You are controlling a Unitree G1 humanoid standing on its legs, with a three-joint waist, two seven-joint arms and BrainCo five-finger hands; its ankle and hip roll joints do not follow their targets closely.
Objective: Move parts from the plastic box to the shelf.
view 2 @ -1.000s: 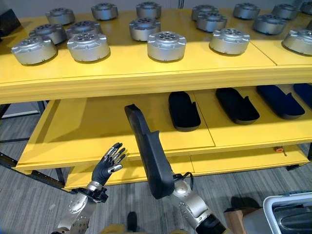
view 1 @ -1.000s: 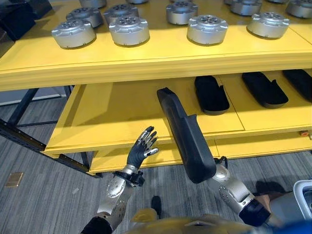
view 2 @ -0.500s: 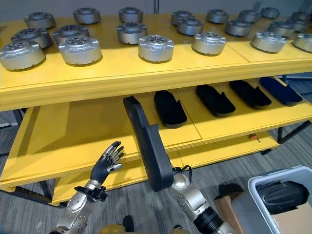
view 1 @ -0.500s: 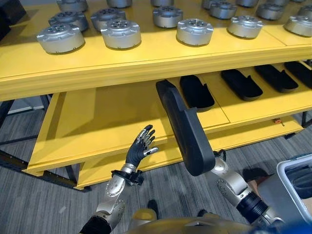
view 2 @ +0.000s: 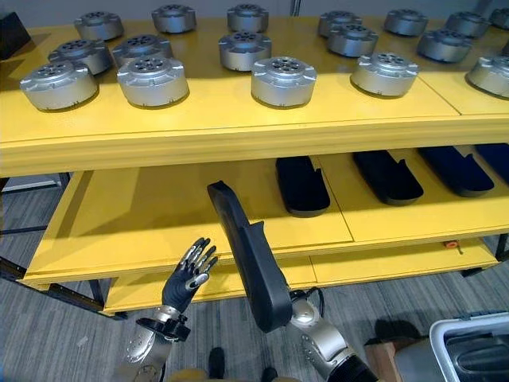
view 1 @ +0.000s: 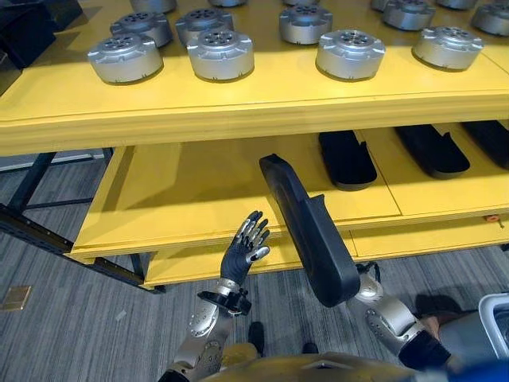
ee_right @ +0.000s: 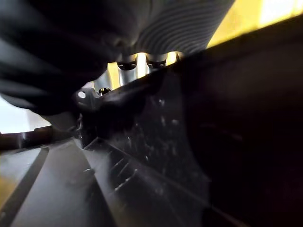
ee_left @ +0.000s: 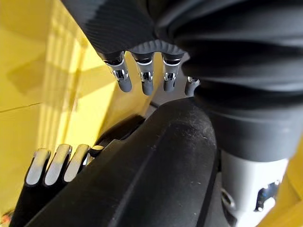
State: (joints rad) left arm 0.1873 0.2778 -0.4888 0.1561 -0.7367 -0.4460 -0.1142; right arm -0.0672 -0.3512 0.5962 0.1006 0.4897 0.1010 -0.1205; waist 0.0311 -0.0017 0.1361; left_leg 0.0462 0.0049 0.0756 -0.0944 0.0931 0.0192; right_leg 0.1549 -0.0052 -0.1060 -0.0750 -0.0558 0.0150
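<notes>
In front of the shelf, the right hand grips the long black part by its near end, stiff and top-heavy, with the left hand spread wide beside it.

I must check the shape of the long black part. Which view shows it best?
The left eye view: the whole long black part shows, held upright before the yellow shelf. The right eye view shows it similarly. Both wrist views give close, partial surfaces.
</notes>
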